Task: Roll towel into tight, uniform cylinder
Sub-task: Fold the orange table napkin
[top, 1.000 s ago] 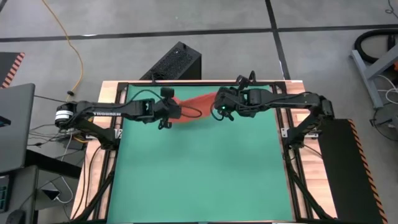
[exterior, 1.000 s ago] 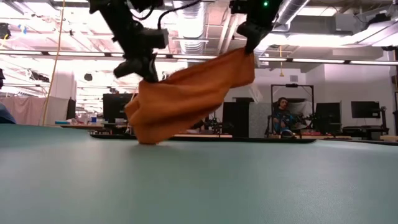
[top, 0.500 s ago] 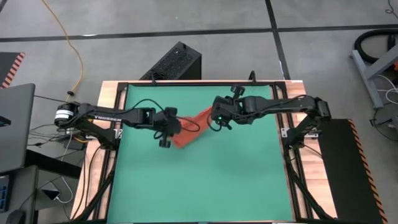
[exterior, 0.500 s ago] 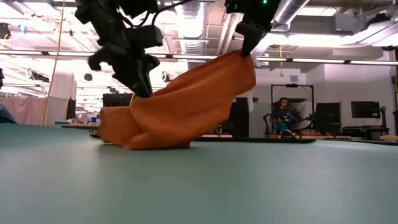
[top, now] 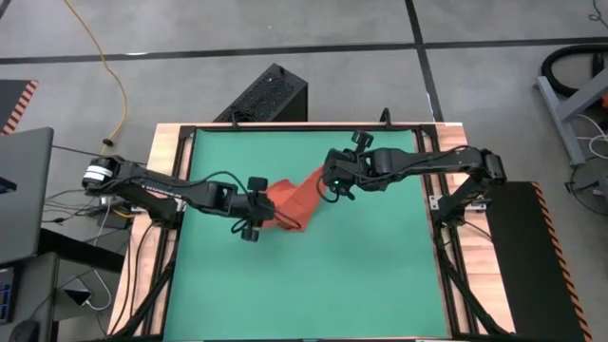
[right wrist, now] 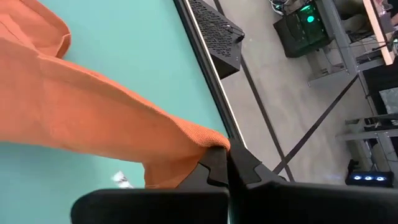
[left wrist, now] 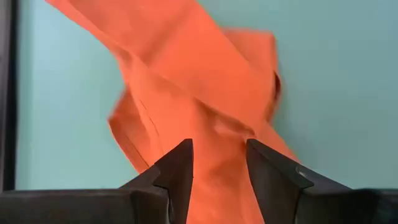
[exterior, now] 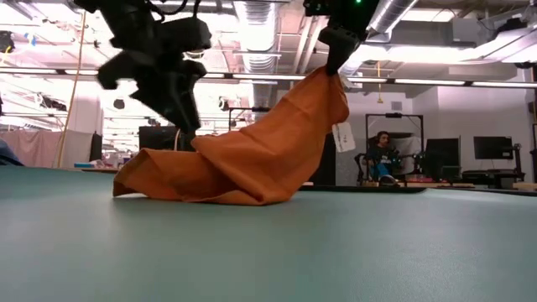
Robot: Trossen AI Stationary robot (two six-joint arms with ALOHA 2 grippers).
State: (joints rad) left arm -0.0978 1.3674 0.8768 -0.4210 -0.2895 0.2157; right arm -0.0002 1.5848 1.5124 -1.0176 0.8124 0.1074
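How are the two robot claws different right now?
The left gripper has its jaws open with nothing clamped; the right gripper has its jaws shut on a corner of the towel. The left one hangs over the towel's low heap; the right one holds its corner up high. Both are dark, two-fingered.

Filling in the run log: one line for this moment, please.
left claw: open, above towel | right claw: shut on towel corner, raised | towel: partly on mat

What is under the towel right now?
The towel drapes from the right gripper, which pinches one corner high. Its lower part lies bunched on the green mat. Only mat shows around it; whatever its folds cover cannot be seen. The left gripper is open above it.
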